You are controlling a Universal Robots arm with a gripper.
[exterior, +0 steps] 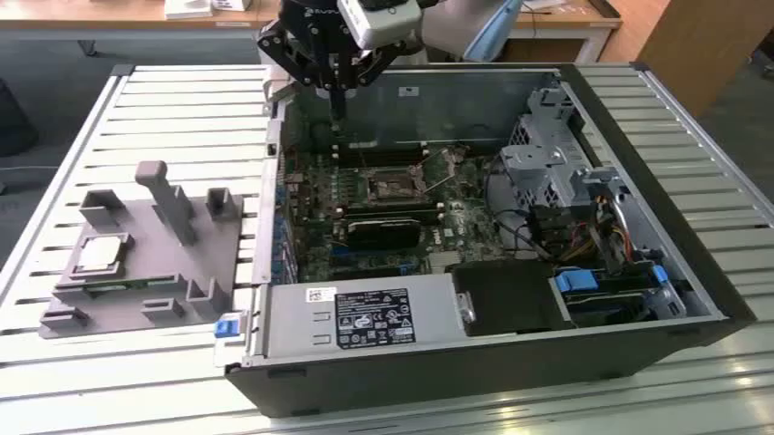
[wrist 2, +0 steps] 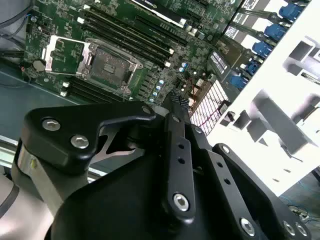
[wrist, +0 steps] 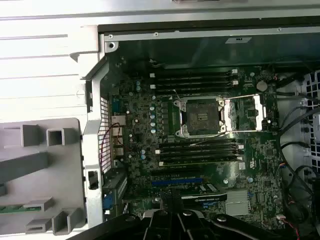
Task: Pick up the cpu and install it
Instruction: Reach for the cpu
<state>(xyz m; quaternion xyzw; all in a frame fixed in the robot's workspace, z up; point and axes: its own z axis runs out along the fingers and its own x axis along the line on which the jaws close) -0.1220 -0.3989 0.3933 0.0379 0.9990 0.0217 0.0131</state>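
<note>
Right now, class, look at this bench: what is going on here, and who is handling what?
A robot arm's gripper, shut and empty, hangs over the motherboard inside the open computer case. The cpu lies untouched on the grey fixture at the exterior view's left, outside the case. The motherboard's socket is open and empty.

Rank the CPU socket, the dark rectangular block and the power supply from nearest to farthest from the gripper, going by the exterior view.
1. CPU socket: mid-motherboard, directly in front of the gripper, which hangs over the case's far wall.
2. dark rectangular block: just on the near side of the socket.
3. power supply: the labelled grey box at the case's near edge.
</note>
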